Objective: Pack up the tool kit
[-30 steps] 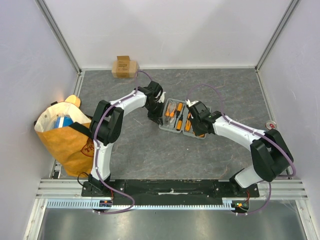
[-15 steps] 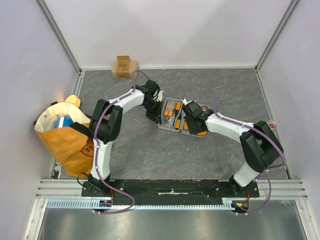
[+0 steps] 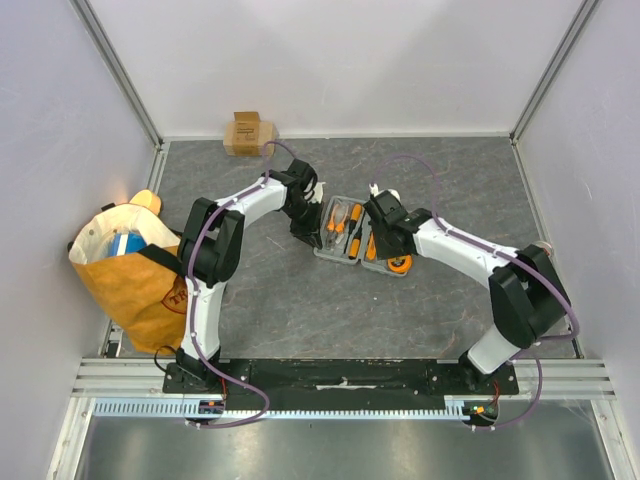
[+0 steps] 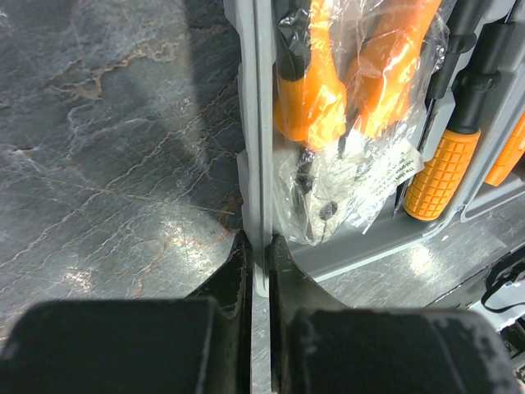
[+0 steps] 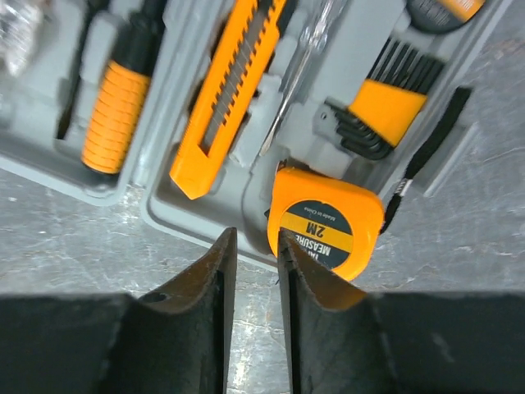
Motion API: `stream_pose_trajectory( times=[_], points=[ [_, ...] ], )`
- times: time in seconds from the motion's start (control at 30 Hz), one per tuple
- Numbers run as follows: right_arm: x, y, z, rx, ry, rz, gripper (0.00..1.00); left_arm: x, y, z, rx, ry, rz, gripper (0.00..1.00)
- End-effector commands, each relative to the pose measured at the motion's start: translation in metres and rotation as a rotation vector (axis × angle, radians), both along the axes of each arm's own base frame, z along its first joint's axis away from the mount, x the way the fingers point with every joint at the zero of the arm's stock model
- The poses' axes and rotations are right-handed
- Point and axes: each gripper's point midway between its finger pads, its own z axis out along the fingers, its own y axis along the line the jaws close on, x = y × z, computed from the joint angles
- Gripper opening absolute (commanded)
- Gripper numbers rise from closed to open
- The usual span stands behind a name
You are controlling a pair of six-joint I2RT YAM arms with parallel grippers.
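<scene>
On the grey counter (image 3: 300, 300) the tool kit's case (image 4: 256, 98) lies open with both halves flat, and the left gripper (image 4: 258, 263) is pinched on its outer rim, apparently steadying it. The right gripper (image 5: 250, 271), fingers almost together and empty, hovers just beside the tape measure (image 5: 324, 230), which looks tilted in its corner pocket. It probably needs pressing flat before one half is folded over.
</scene>
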Motion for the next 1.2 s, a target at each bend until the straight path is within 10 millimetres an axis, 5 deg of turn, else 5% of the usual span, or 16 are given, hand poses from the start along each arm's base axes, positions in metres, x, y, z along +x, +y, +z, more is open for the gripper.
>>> stream_pose_trajectory(
  times=[0.0,0.2,0.33,0.8,1.17],
  points=[
    [0.021,0.0,0.055,0.043,-0.131,-0.09,0.4,-0.014,-0.003,0.006,-0.047,0.058,-0.001,0.02],
    [0.016,-0.035,0.054,-0.137,-0.128,-0.173,0.7,-0.022,-0.007,0.003,-0.072,0.112,0.075,0.02],
    [0.011,-0.044,0.045,-0.186,-0.1,-0.205,0.77,-0.025,-0.006,0.0,-0.067,0.135,0.131,0.02],
    [0.012,-0.04,0.003,-0.271,-0.05,-0.131,0.78,-0.037,0.012,-0.024,0.052,0.166,0.194,0.04],
    [0.024,-0.04,-0.011,-0.319,-0.057,-0.132,0.75,-0.036,0.02,-0.028,0.101,0.147,0.188,0.28]
  ],
)
